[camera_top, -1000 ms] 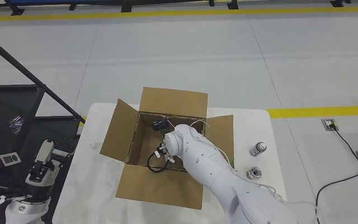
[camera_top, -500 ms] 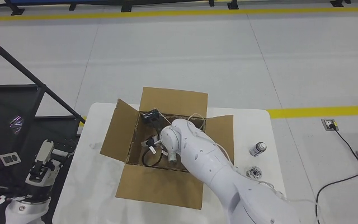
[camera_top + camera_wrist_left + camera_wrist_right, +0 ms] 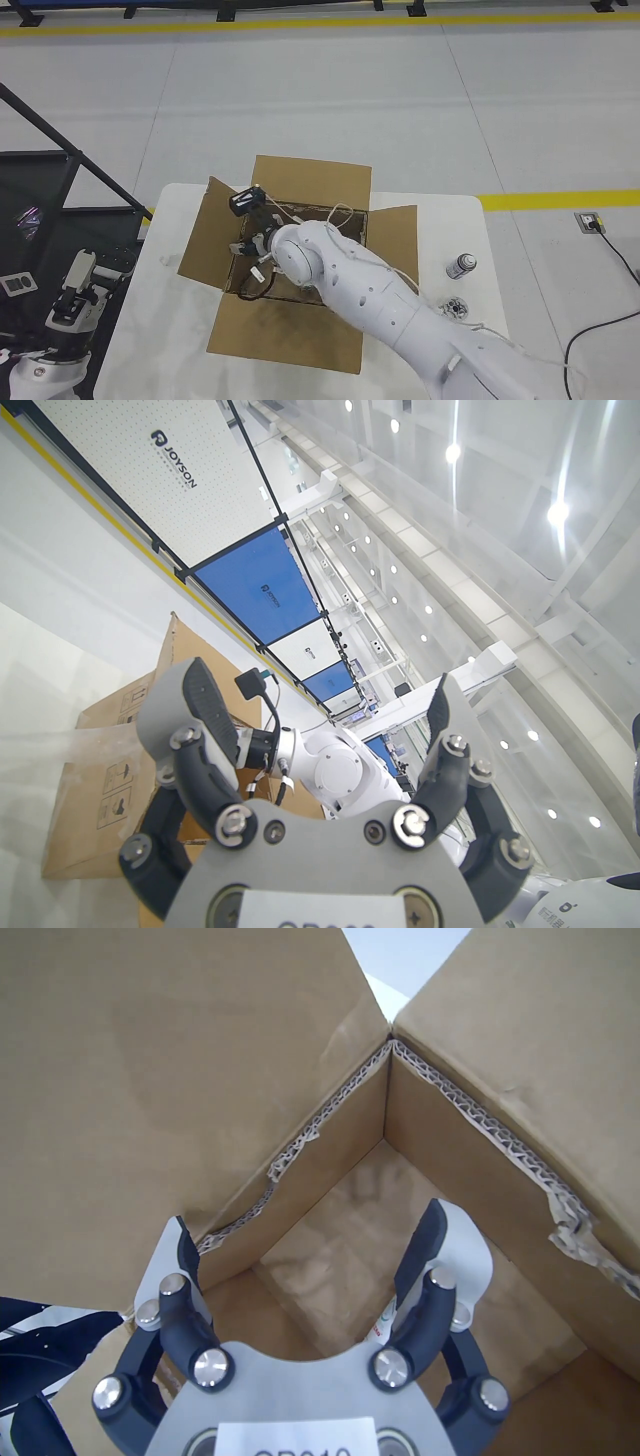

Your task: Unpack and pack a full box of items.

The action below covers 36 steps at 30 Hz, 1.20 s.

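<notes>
The right gripper hangs above the open cardboard box, its jaws spread wide with nothing between them; the bare brown box floor lies below the gap. Ahead of the jaws two inner walls meet in a corner, and above them the flaps fold outward along torn corrugated edges. Behind one finger, down near the palm, a small printed item lies on the box floor, mostly hidden, so what it is cannot be told. The left gripper sits beside the table, well apart from the box, its jaws also spread and empty and pointing up toward the ceiling. The box stands beyond them and off to one side of its fingers. A small can and a small round item stand on the table to the right of the box, well apart from both sets of jaws.
</notes>
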Available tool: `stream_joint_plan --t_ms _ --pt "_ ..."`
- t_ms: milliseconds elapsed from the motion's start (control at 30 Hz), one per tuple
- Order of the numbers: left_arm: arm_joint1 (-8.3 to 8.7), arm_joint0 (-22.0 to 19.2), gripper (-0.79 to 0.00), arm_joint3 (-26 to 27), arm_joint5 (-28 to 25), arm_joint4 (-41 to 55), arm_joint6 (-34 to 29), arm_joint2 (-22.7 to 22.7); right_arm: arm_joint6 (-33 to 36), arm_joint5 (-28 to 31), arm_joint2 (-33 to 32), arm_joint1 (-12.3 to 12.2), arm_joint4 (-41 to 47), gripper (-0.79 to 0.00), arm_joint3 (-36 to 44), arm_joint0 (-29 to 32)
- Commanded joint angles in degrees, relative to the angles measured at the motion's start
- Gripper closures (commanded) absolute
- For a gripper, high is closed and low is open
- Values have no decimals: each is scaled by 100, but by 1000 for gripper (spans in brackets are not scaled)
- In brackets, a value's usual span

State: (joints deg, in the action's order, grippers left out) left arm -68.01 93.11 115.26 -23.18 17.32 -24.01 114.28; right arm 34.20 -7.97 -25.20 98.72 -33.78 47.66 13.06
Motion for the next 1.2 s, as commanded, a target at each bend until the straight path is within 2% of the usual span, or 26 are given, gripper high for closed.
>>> stream_joint_plan --t_ms 0,167,267,433,633,767,933,1033,1167 --pt "0 0 -785 0 0 0 0 0 202 -345 -277 -304 -410 -785 953 303" --pt "0 0 -785 0 0 0 0 0 904 -927 -1187 -1005 -1623 -785 3113 1339" --pt "0 0 -785 0 0 0 0 0 1382 -1183 -1788 -1321 -2370 -785 4179 2029" --pt "0 0 -785 0 0 0 0 0 1902 -1554 -2851 -1690 -3463 -785 5880 3253" --pt "0 0 -785 0 0 0 0 0 2225 -1586 -4100 -1940 -3971 -785 7438 4697" --pt "0 0 -785 0 0 0 0 0 2474 -1876 -4803 -2018 -4200 -785 8026 5507" --pt "0 0 -785 0 0 0 0 0 2791 -2205 -5637 -2060 -4046 -785 8378 6280" --pt "0 0 -785 0 0 0 0 0 2948 -2250 -6090 -2071 -3666 -785 8271 6614" --pt "0 0 -785 0 0 0 0 0 3141 -2274 -6568 -2090 -3347 -785 7741 6759"
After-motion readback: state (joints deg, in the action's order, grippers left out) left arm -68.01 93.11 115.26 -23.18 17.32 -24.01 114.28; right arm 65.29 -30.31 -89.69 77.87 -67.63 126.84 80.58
